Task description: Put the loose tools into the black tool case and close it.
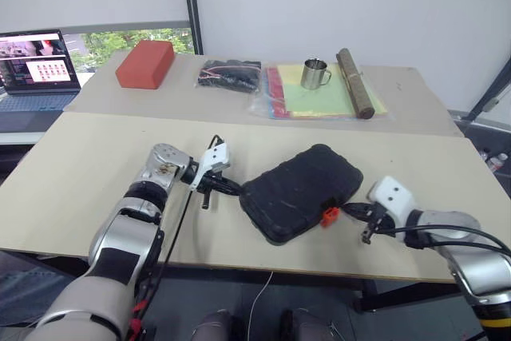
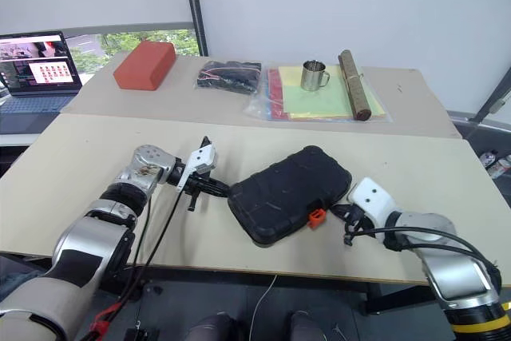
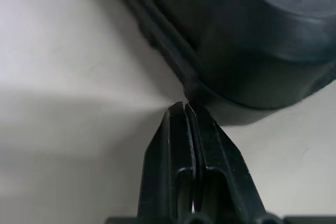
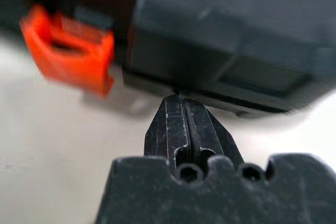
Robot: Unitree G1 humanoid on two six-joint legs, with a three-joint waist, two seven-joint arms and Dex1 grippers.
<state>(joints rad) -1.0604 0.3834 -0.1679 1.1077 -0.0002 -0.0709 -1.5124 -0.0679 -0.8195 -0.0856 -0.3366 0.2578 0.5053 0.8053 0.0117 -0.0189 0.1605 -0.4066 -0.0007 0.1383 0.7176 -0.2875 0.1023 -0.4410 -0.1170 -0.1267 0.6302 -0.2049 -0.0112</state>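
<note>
Closure stage, I judge: black tool case [image 1: 302, 192] lies lid-down on the desk [image 1: 96, 157], orange latch [image 1: 329, 216] unfastened, left hand [image 1: 226, 187] and right hand [image 1: 357, 212] both closed empty at its edges; next I must press that latch home.

The silver-grey metal left arm [image 1: 128, 233], jointed in rounded segments with black bands, is ending in a round silver wrist hub showing small screws. A white plastic bracket is sitting at 3 o'clock of that hub, above the black two-fingered left gripper [image 1: 236, 189]. A thin black cable is looping alongside. The silver right arm [image 1: 467, 249] is wearing a white bracket too, with black cables trailing behind the black right gripper [image 1: 348, 209].
</note>
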